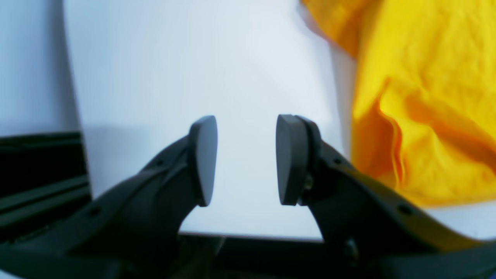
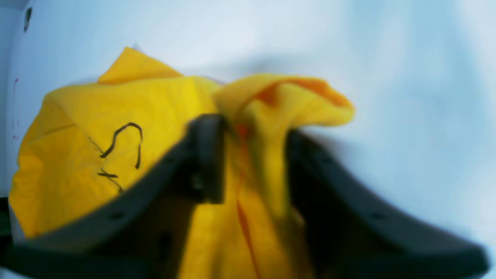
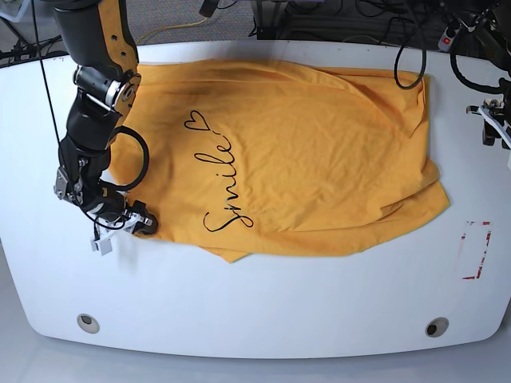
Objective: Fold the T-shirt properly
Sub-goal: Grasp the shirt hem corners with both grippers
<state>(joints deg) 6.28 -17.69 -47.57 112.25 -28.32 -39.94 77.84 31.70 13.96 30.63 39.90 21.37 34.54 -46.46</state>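
A white bench (image 3: 263, 303) with rounded corners fills most of the base view. Two round metal fittings (image 3: 89, 322) sit near its front edge, one toward each corner. A red-and-white dashed rectangle (image 3: 476, 249) is marked near one side. Dark cables (image 3: 351, 16) trail beyond the far edge.

The scene is viewed from above by the base camera, the whole white table (image 3: 255, 311) and T-shirt (image 3: 319, 167) being taken in. Each wrist view is taken low and close, past its own jaws, across the tabletop. The shirt is shared by all three views.
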